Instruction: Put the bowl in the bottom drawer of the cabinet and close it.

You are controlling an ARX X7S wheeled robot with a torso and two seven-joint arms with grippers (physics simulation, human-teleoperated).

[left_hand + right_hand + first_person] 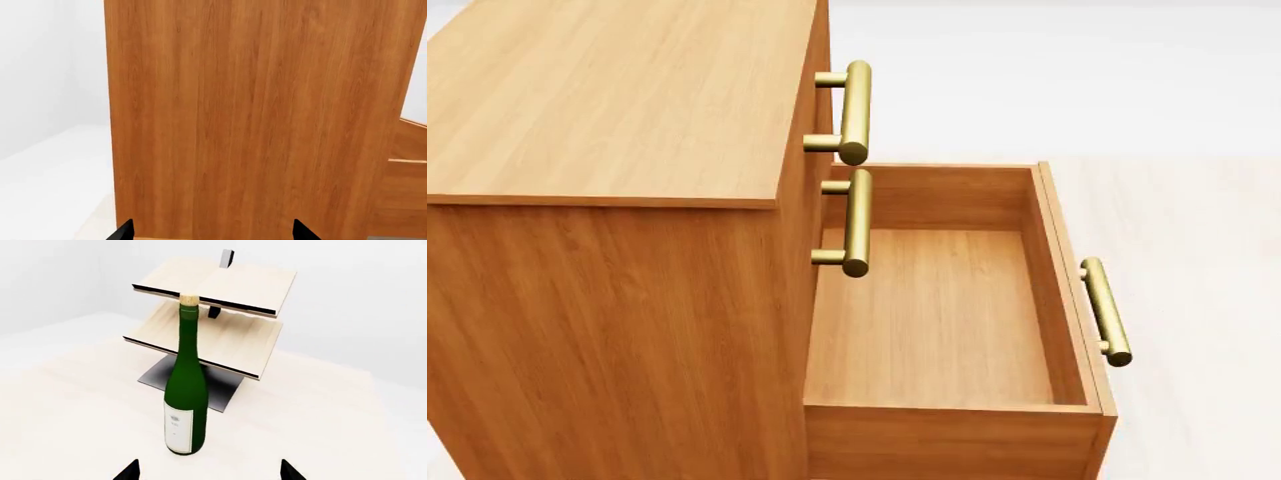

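Green bottle (186,399), white label unreadable

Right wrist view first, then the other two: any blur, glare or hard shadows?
Right wrist view: sharp, green bottle with a soft highlight, no hard shadow on the tabletop. Head view: crisp wood grain, flat even light, mild sheen on the bottom drawer handle. Left wrist view: the cabinet side fills the frame, in focus, no glare.

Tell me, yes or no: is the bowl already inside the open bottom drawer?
No, the head view shows the bottom drawer pulled out with only bare wood inside.
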